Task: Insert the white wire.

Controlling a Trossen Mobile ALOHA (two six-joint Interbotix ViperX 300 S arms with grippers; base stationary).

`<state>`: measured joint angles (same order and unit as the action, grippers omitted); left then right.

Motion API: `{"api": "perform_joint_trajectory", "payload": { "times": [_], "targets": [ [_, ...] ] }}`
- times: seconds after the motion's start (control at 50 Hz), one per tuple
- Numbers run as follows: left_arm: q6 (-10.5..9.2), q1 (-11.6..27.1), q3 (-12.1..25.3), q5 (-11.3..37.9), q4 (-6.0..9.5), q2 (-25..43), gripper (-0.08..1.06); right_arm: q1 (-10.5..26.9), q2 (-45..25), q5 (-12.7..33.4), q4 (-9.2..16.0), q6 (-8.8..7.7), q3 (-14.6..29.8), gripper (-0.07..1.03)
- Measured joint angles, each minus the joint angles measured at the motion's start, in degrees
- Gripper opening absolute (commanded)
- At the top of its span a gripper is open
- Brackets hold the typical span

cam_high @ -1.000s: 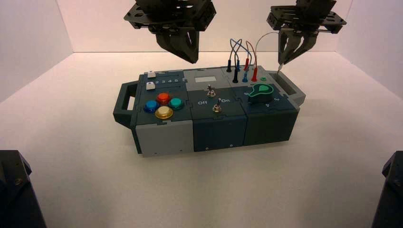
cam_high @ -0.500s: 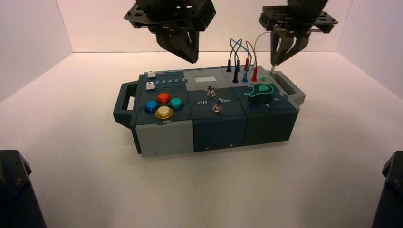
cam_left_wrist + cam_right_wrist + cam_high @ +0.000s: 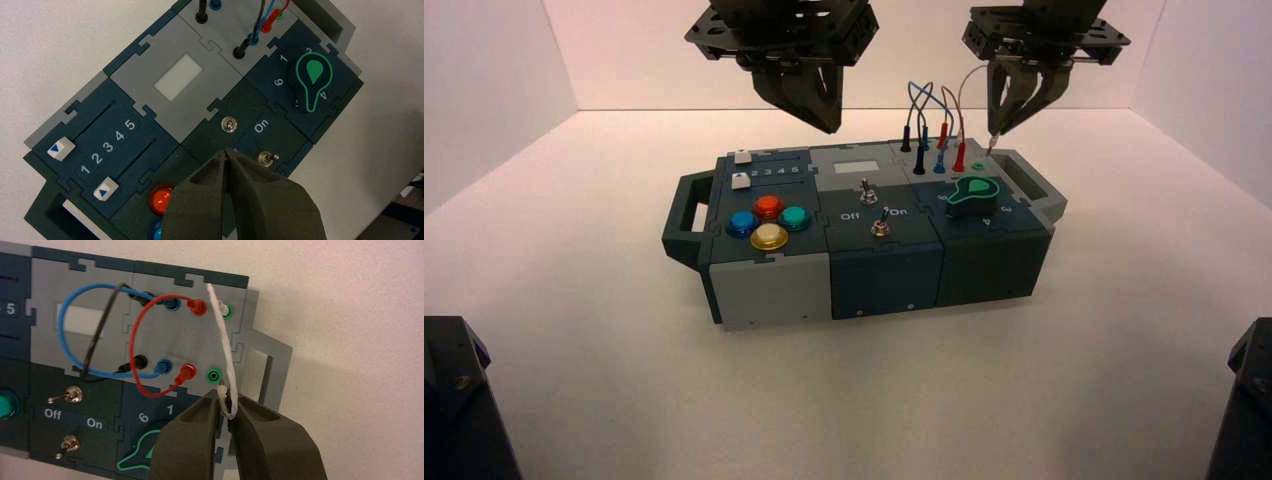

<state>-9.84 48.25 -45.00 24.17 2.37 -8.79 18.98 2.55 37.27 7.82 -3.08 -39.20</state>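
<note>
The white wire has one end plugged into the far green socket. Its free white plug is pinched in my right gripper, just short of the empty near green socket. In the high view the right gripper hangs above the box's back right corner with the white wire arching to its left. The plug tip is a little above and behind the empty socket. My left gripper is shut and empty, and hovers above the box's middle.
The dark box has handles at both ends. Blue and red wires with plugs stand to the left of the green sockets. The green knob lies in front of them. Toggle switches and coloured buttons lie further left.
My right gripper has moved left with the white plug, from above the box's right handle recess to just behind the empty green socket. The left arm has not moved.
</note>
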Motion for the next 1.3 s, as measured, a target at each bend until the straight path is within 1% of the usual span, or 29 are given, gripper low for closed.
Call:
{"api": "perform_joint_trajectory", "payload": {
  "times": [0.58, 1.3],
  "targets": [
    [0.0, -0.1, 0.0, 0.1, -0.09, 0.0, -0.03, 1.4, -0.3, 0.0, 0.1, 0.18, 0.0, -0.02],
    [0.0, 0.0, 0.1, 0.0, 0.0, 0.1, -0.03, 1.4, -2.2, -0.2, -0.6, 0.18, 0.4, -0.02]
  ]
}}
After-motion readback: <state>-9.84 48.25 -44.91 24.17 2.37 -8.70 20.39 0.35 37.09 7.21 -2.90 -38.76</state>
